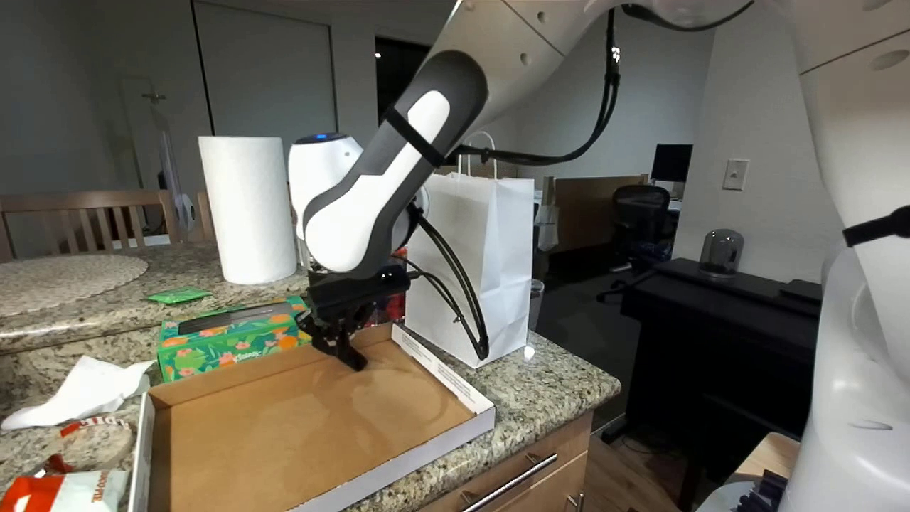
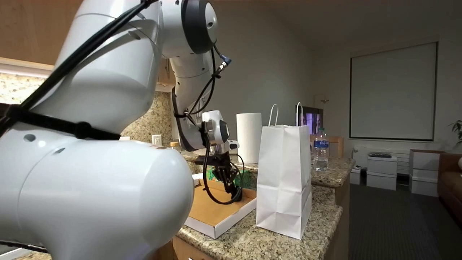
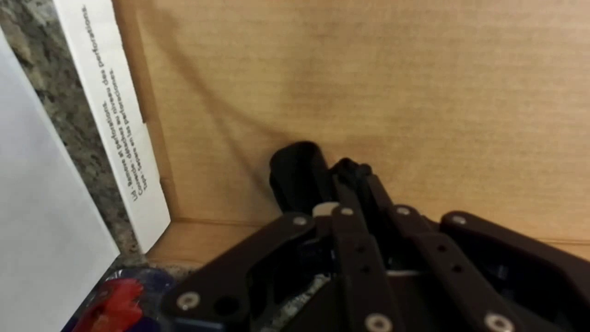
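Observation:
My gripper [image 3: 354,169] points down into a shallow cardboard tray [image 1: 298,419], near its corner beside the white paper bag [image 1: 462,270]. Its two fingertips are drawn together in the wrist view. Close against them, on the bag side, is a small black object [image 3: 297,177] with a rounded end. Dark shading blurs the line between object and fingers, so I cannot tell whether any of it is pinched. Shadows run across the brown tray floor toward the object. Both exterior views show the dark tip low inside the tray walls.
A green floral tissue box [image 1: 234,341] stands behind the tray, and a paper towel roll [image 1: 250,213] on the raised ledge. A red-and-blue package [image 3: 113,304] sits outside the tray corner. Crumpled tissue [image 1: 82,395] and a red-and-white packet [image 1: 67,491] lie at the tray's other side.

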You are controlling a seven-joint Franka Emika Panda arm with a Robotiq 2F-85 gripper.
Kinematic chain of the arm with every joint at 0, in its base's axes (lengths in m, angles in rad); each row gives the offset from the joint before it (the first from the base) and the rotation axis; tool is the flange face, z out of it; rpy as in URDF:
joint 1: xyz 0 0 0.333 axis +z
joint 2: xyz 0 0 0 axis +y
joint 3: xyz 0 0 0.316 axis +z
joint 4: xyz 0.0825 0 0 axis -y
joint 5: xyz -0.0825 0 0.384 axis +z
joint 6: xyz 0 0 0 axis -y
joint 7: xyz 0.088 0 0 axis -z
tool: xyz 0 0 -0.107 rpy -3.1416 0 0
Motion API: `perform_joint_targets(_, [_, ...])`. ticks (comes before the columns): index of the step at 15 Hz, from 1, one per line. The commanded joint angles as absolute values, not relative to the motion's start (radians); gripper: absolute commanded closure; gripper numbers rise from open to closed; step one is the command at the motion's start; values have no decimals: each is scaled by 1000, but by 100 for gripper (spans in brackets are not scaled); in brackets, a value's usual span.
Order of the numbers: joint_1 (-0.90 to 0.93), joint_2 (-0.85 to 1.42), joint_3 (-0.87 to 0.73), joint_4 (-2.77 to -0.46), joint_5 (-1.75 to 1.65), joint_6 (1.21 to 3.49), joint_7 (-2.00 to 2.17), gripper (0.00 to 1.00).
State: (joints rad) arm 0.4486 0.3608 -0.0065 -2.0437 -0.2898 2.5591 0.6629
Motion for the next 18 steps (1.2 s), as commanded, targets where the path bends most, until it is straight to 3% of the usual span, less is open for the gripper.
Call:
perform_joint_targets(1, [435, 156, 27, -2171, -321, 2516, 657, 90])
perform_joint_targets(7, [362, -121, 140, -2162, -304, 2310, 603, 90])
perform_joint_targets(18, [83, -395, 231, -1787, -297, 1953, 756, 91])
